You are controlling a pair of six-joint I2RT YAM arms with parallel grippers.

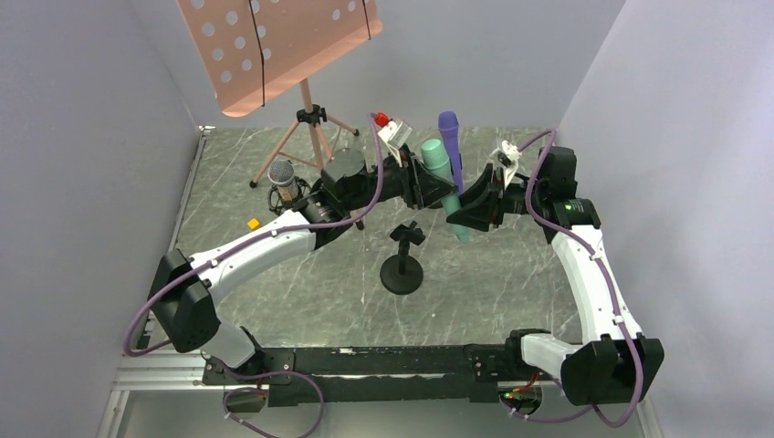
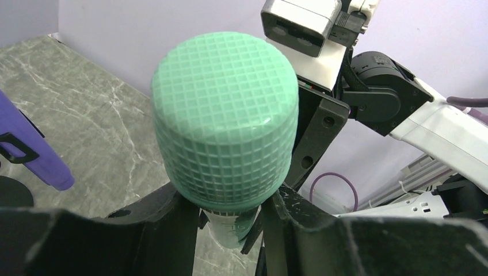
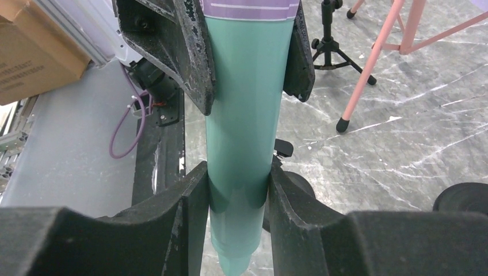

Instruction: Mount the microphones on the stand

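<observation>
The mint-green microphone (image 1: 444, 187) hangs tilted above the table, mesh head (image 2: 224, 115) up and tail down. My left gripper (image 1: 429, 187) (image 2: 230, 213) is shut on its neck just under the head. My right gripper (image 1: 467, 208) (image 3: 239, 195) is shut on the lower body (image 3: 241, 115), close below the left one. A small black stand (image 1: 402, 272) with a round base and a bare clip stands under them. The purple microphone (image 1: 449, 141) (image 2: 34, 149) stands upright behind, in a black clip. The bronze microphone (image 1: 283, 173) with the silver head stands upright at the left.
A pink music stand (image 1: 274, 46) on tripod legs (image 3: 374, 63) fills the back left. A black tripod (image 3: 331, 43) stands near it. A small yellow cube (image 1: 254, 224) lies by my left arm. Grey walls close in on both sides.
</observation>
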